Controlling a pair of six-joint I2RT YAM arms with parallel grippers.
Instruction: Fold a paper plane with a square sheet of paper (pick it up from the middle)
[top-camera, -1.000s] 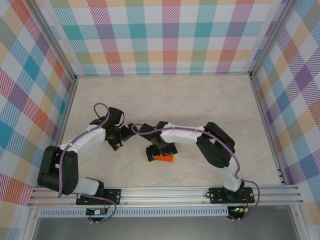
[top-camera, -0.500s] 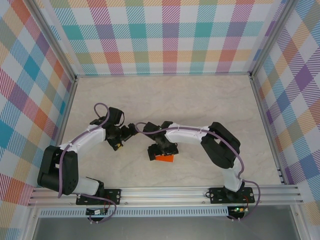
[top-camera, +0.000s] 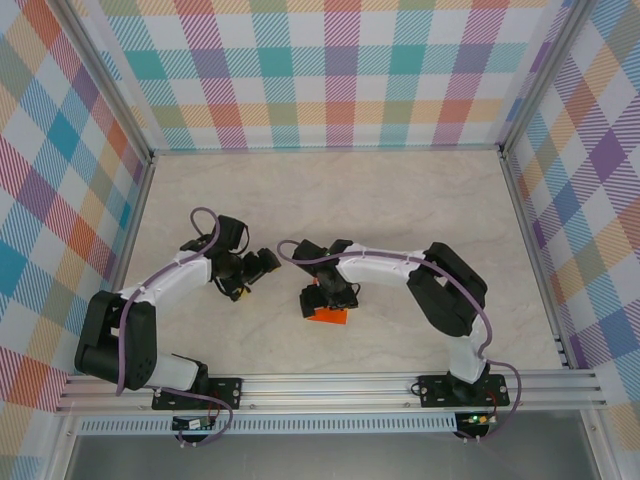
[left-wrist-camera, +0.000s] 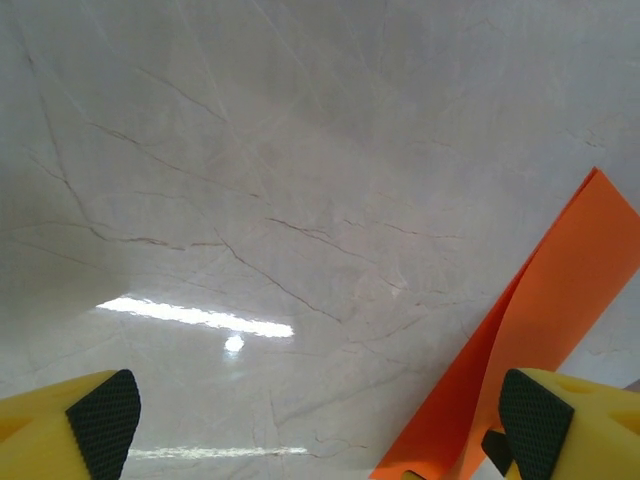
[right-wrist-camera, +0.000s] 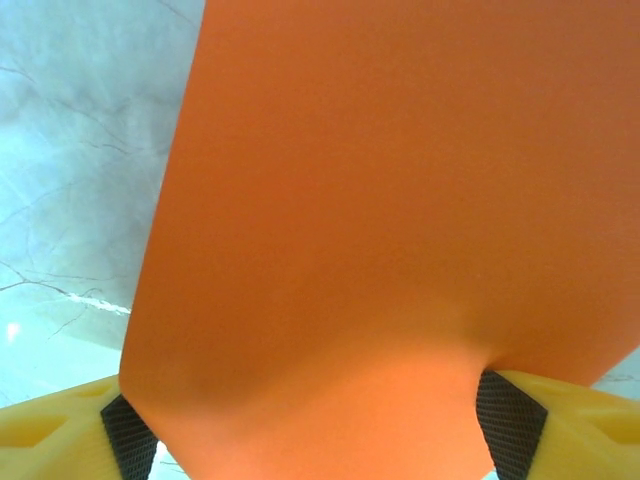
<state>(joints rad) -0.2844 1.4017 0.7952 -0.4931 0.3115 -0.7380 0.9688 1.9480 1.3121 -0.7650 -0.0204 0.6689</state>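
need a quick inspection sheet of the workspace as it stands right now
surface: pale marbled tabletop, glare patch in the left wrist view
job's things: thin bright orange sheet of paper, looks creased, near the table's middle at the right gripper
clutter: nothing seen
grippers: left gripper jaws wide open over bare tabletop, paper's edge at one side; right gripper jaws wide with the paper spanning pad to pad, grip cannot be told
cables: purple cables loop above the table, clear of the paper
surroundings: pastel plaid walls; aluminium rail at the near edge
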